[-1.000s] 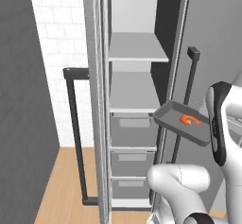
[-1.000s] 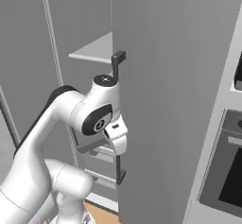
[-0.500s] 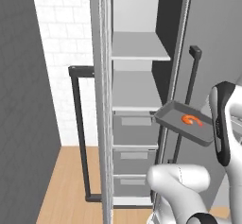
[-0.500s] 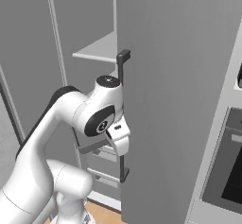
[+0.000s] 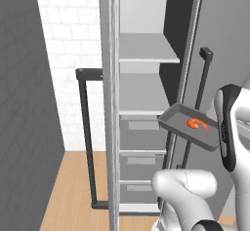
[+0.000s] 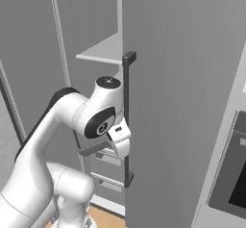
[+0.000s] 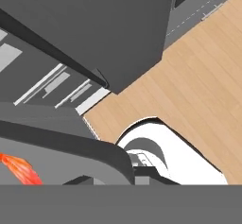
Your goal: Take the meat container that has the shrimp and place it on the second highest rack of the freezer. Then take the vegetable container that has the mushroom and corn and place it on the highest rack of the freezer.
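- Grey rectangular meat tray (image 5: 189, 126) with the orange shrimp (image 5: 197, 124) in it, held up in the air, slightly tilted, just outside the open freezer (image 5: 146, 103).
- Hand clamped on the tray's right edge; fingers themselves hidden behind the white arm (image 5: 229, 123).
- Tray's left corner level with the light grey shelf (image 5: 141, 112) above the drawers, close to the dark door edge (image 5: 183, 79).
- Plenty of open room above that shelf and above the next grey shelf (image 5: 146, 49).
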You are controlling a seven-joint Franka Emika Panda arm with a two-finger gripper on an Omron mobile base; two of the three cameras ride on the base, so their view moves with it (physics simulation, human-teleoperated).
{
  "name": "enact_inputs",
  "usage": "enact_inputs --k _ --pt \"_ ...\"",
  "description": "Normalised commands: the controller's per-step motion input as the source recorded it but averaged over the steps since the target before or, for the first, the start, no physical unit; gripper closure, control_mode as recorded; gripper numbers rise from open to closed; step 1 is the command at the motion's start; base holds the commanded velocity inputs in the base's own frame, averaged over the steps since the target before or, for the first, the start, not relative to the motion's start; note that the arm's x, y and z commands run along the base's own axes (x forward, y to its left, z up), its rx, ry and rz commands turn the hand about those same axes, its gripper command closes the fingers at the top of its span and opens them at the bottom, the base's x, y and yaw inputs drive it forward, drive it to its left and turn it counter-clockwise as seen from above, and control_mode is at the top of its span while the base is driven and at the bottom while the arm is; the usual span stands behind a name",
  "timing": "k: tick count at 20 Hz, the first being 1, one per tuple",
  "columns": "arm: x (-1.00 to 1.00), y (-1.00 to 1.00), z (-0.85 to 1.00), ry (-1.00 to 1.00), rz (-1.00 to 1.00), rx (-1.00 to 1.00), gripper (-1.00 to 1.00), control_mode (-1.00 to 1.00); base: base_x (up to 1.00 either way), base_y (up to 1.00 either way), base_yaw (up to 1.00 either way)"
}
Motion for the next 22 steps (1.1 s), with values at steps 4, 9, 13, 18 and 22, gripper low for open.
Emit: enact_inputs --k 4,9,13,18,22 --pt "0.0 0.0 0.0 0.0 0.0 0.0 1.0 1.0 0.0 0.0 0.0" --pt "0.03 0.02 0.0 0.0 0.0 0.0 1.0 -1.0 0.01 0.01 0.0" --pt "0.51 0.66 -0.14 -0.02 -0.19 0.0 1.0 -1.0 0.0 0.0 0.0" --pt "0.68 0.57 -0.09 -0.01 -0.17 0.0 1.0 -1.0 0.0 0.0 0.0" --pt "0.51 0.39 0.0 0.0 -0.06 0.0 1.0 -1.0 0.0 0.0 0.0"
